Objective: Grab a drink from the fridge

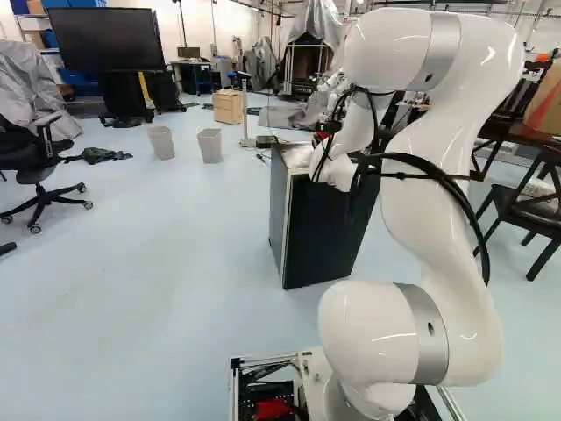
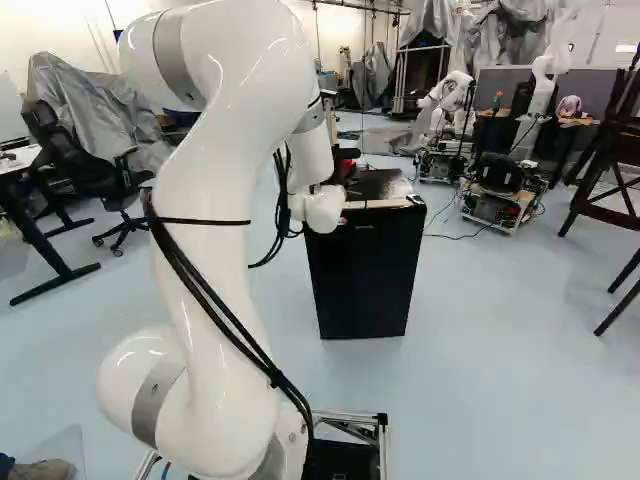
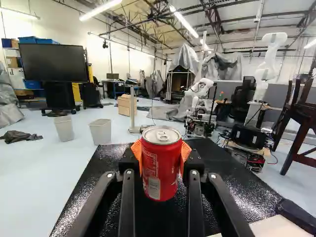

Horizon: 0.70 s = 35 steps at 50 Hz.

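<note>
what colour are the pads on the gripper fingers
Orange; they show best in the wrist view, pressed against the red metal drink can.

Red can (image 3: 161,170), silver lid, upright, gripped between fingers (image 3: 185,152), over black fridge (image 2: 362,275)

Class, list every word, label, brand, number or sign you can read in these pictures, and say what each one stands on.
Red can: pale lettering, too small to quote with certainty.
Same can: a barcode; any digits by it are too small to read.
Large screen: dark, no text shows.
Nothing else is legible.
</note>
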Motion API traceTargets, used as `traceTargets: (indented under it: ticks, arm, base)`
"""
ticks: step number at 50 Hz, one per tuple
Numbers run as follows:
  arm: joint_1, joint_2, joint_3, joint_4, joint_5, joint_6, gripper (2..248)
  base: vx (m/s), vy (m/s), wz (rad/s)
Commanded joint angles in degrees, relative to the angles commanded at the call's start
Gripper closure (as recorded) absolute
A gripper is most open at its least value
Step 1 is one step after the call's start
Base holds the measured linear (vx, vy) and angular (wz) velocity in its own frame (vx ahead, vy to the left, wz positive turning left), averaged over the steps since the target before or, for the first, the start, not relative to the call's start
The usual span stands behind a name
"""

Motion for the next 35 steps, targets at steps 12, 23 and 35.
traceTargets:
  ticks: [12, 23, 35]
  arm:
    - [0.51, 1.88, 1.90, 0.30, -0.91, -0.02, 155]
    - [1.20, 4.40, 4.46, 0.71, -2.12, -0.06, 155]
    - [2.20, 8.08, 8.20, 1.30, -3.90, -0.10, 155]
  base:
    - [0.000, 0.000, 0.000]
    - [0.000, 0.000, 0.000]
    - [0.000, 0.000, 0.000]
